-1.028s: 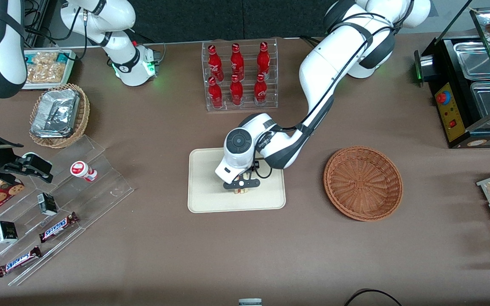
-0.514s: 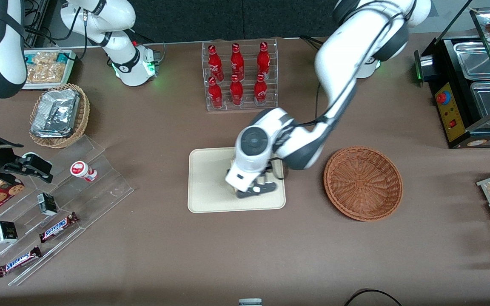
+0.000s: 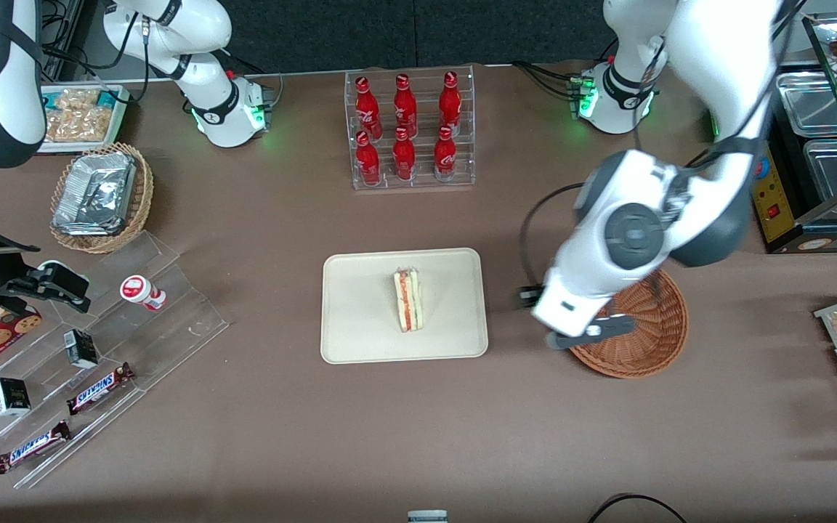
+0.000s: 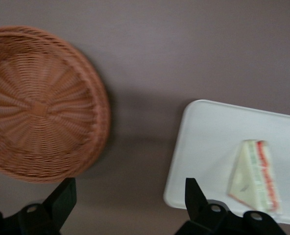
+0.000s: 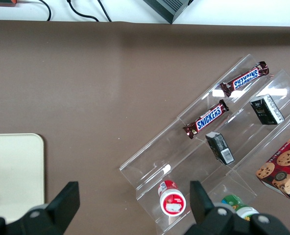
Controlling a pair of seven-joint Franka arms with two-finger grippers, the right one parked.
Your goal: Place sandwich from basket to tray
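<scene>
Looking across your brown table [image 3: 418,436], you have the left arm [image 3: 636,232] reaching out from its base and bending down over the working arm's end of the surface. Its white wrist housing hangs above the edge of the basket [image 3: 651,341] that faces the tray.

Next in size, the clear stepped shelf [image 3: 99,349] sits toward the parked arm's end, with 2 Snickers bars [image 3: 101,388] on its lower steps. The clear rack of 6 red bottles [image 3: 410,131] stands farther from the front camera than the tray.

Your cream tray [image 3: 360,319] lies flat mid-table. The reddish-brown wicker basket sits beside it toward the working arm's end, a strip of bare table between the 2. The wrist camera shows nothing lying inside the basket [image 4: 37,103].

Your gripper [image 3: 589,333] hangs above the basket's rim and the gap of table next to the tray. It is released: in the wrist camera the gripper [image 4: 129,196] has its 2 black fingers [image 4: 61,198] spread wide with nothing between them, only table showing in the gap.

Smallest, the sandwich [image 3: 408,299] rests on the tray, a little toward the basket from the tray's middle, well apart from the gripper. From the wrist camera you see the sandwich [image 4: 255,176] as a pale wedge on the tray [image 4: 208,147], its red and green filling along 1 long edge.
</scene>
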